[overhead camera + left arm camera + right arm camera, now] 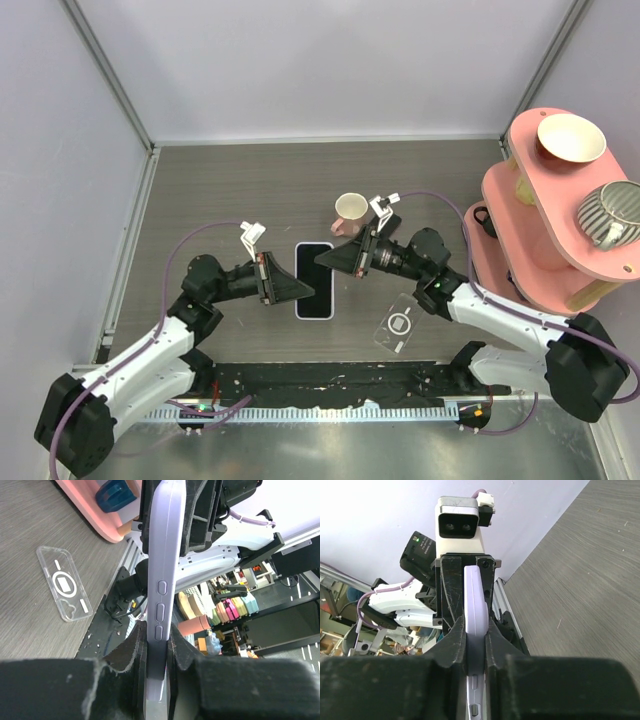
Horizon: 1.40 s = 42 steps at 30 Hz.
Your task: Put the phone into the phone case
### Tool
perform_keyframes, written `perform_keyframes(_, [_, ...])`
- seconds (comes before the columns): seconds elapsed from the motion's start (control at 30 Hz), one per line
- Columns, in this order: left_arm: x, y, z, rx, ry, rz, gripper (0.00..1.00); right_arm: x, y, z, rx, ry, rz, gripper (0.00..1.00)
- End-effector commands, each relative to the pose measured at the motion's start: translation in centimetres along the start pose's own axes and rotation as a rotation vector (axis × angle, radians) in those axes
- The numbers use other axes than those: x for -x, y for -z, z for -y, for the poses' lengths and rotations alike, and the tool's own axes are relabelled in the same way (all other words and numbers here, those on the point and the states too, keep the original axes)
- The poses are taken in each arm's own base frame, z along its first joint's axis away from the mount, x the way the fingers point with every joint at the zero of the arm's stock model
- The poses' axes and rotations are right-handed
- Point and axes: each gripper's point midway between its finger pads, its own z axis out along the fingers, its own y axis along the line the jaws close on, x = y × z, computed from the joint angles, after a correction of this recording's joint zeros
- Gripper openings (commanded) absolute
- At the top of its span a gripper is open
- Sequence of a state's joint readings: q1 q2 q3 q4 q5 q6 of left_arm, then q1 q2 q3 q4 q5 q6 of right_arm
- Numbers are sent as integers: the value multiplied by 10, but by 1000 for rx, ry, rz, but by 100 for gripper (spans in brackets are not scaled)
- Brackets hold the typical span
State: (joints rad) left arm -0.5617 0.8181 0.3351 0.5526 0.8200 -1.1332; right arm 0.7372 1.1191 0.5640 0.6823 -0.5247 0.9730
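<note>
Phone [316, 306] pinched edge-on by left gripper [306, 288] and right gripper [324, 258]; clear case [398, 325] lies apart, rightward; pink cup [348, 211] just behind.

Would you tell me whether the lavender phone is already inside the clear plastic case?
Out. The left gripper and right gripper both clamp the lavender phone; the clear plastic case lies empty, apart from it.
</note>
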Motion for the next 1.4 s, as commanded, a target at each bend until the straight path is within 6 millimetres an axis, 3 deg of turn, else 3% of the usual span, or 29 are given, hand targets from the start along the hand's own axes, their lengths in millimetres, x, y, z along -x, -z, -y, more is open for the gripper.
perform_keyframes(0.0, [-5,-3,-1,12,10,-56,0,39,0,-65,187,156,100,1])
perform_keyframes(0.1, [-6,-3,-4,20,19,-64,0,40,-1,-61,154,184,89,5])
perform_keyframes(0.13, [-7,-3,-6,25,26,-68,0,39,-1,-59,136,180,79,22])
perform_keyframes(0.2, [-8,-3,-6,24,28,-71,0,44,0,-63,130,201,90,37])
perform_keyframes(0.3, [-8,-4,-6,22,26,-73,0,52,-1,-64,113,207,108,39])
perform_keyframes(0.47, [-8,-3,-5,18,20,-72,0,54,-5,-66,123,195,101,25])
perform_keyframes(0.6, [-10,-2,-7,26,32,-78,0,56,-5,-69,150,196,103,1])
perform_keyframes(0.77, [-10,-3,-8,32,34,-79,0,57,-5,-68,124,236,90,1])
perform_keyframes(0.8, [-10,-2,-7,30,29,-79,0,56,-5,-60,81,225,76,15])
perform_keyframes(0.9, [-9,-3,-7,31,25,-79,0,60,-3,-63,56,235,81,41])
perform_keyframes(1.03, [-9,-3,-6,29,18,-78,0,62,-4,-61,32,214,72,43])
perform_keyframes(1.13, [-9,-3,-6,29,17,-76,0,61,-5,-55,20,196,64,38])
perform_keyframes(1.23, [-8,-2,-6,32,14,-69,0,58,-5,-50,15,184,57,23])
perform_keyframes(1.3, [-7,-2,-7,37,15,-65,0,58,-4,-48,12,187,58,7])
perform_keyframes(1.37, [-7,-2,-7,40,16,-62,0,59,-3,-49,11,203,61,1])
